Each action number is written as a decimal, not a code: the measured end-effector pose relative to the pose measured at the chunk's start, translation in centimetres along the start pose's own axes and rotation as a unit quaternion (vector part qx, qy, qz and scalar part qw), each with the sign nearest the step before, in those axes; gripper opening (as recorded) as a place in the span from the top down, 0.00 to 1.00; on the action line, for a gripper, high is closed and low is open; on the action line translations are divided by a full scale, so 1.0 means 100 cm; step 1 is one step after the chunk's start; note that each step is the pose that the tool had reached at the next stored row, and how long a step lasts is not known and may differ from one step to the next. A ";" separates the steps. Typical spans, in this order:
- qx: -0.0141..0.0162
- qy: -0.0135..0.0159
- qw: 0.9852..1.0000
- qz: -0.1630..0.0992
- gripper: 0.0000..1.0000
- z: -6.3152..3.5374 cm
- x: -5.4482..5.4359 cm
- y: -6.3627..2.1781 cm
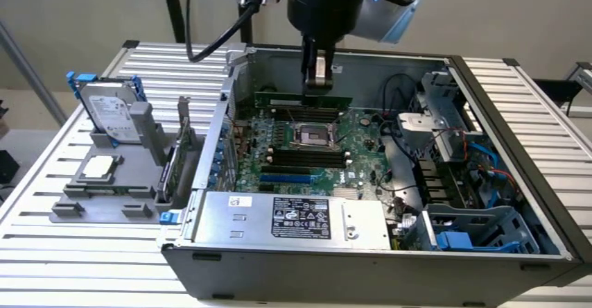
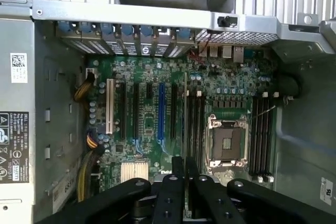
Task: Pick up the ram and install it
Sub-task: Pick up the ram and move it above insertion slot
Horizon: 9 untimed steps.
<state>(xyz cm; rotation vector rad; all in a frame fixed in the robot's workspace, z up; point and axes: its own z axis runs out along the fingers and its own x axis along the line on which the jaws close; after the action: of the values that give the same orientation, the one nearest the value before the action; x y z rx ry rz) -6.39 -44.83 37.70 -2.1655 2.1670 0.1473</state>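
Over the motherboard [image 1: 361,138], the claw [image 1: 317,87] is clamping shut on the ram [image 1: 282,100], which is hanging level at 12 o'clock of the CPU socket [image 1: 312,134] in the exterior view. Judging by this, pickup is done and installation is proceeding. Seating is calling for edge-to-slot alignment and a straight downward press.

Slatted metal table [image 1: 518,93] under an open computer case [image 1: 277,273] and a grey parts stand [image 1: 93,191] beside it.
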 end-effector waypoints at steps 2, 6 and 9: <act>0.000 0.001 1.000 0.000 0.87 0.0029 -0.004 -0.0030; 0.000 0.001 1.000 0.003 0.87 0.0087 -0.008 -0.0073; 0.001 0.001 1.000 0.005 0.87 0.0132 -0.011 -0.0097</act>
<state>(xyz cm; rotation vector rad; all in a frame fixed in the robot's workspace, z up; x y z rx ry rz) -5.44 -43.58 36.51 -2.1542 2.1793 0.1448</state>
